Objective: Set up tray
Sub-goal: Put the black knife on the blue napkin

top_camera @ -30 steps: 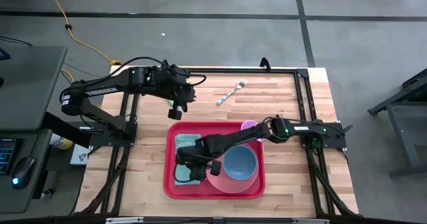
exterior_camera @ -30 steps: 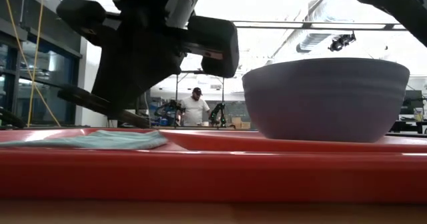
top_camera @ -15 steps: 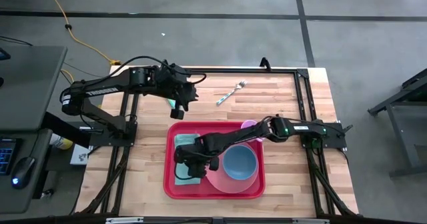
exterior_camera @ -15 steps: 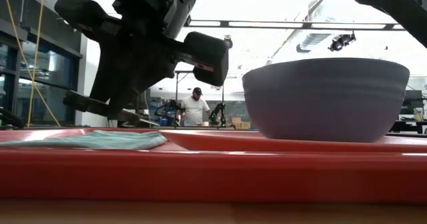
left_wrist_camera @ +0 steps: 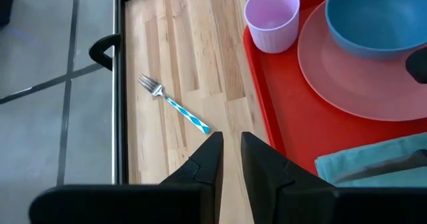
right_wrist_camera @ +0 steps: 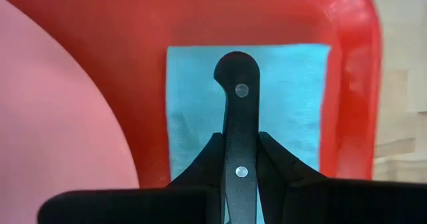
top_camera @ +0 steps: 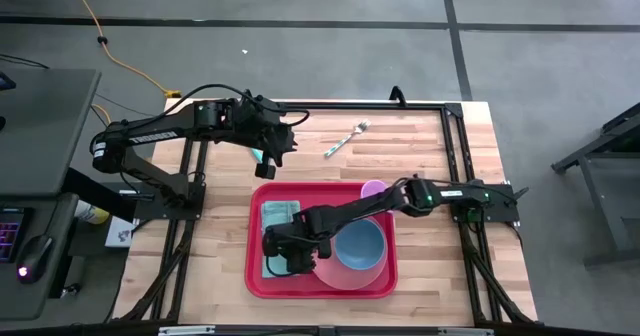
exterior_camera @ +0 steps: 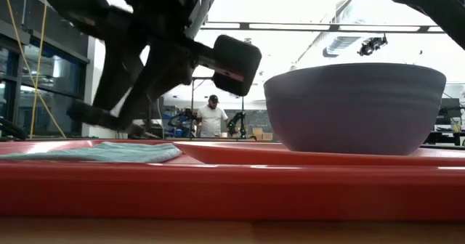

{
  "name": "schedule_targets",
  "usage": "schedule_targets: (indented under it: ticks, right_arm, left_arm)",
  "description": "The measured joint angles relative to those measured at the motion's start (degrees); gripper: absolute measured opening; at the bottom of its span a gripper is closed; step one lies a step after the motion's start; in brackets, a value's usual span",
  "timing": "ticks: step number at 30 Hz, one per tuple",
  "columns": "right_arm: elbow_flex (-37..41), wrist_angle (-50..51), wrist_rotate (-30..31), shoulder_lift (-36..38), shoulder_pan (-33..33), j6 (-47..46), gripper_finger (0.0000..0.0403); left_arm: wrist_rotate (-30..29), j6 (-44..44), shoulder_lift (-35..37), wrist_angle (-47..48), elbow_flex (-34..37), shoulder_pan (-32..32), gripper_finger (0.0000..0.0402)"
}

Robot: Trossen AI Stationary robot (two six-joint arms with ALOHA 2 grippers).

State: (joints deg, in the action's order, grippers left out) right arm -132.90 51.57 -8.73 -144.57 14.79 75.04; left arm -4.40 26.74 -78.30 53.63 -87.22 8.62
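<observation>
Right pincer [right_wrist_camera: 239,159] is clamped tight on a black riveted knife handle [right_wrist_camera: 238,111], hovering over the teal napkin [right_wrist_camera: 287,104] in the left part of the red tray [top_camera: 258,276], w/ the pink plate [top_camera: 345,274] and blue bowl [top_camera: 358,244] right beside it. Tray sits mid-bench [top_camera: 430,141], near the front edge. Left pincer [left_wrist_camera: 227,151] hangs over bare wood just behind the tray, fingers nearly together w/ nothing between them, pink cup [left_wrist_camera: 272,17] and blue-handled fork [left_wrist_camera: 175,105] ahead of it.
</observation>
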Motion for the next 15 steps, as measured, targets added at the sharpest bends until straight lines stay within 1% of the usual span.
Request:
schedule_targets:
  ticks: [8, 13, 15]
  right_arm:
    - [0.02, 1.3, 0.14, -2.15, -0.09, -0.35, 0.0033]
    - [0.02, 0.39, -0.12, -2.76, -0.07, -0.54, 0.0033]
    - [0.02, -0.62, -0.27, -2.76, -0.07, -0.69, 0.0043]
  left_arm:
    - [-0.02, 0.0, 0.0, 0.21, -0.02, 0.0, 0.0085]
    - [-0.04, 0.0, 0.0, 0.56, -0.04, 0.0, 0.0085]
    - [-0.04, 0.01, 0.0, 0.59, -0.04, 0.0, 0.0085]
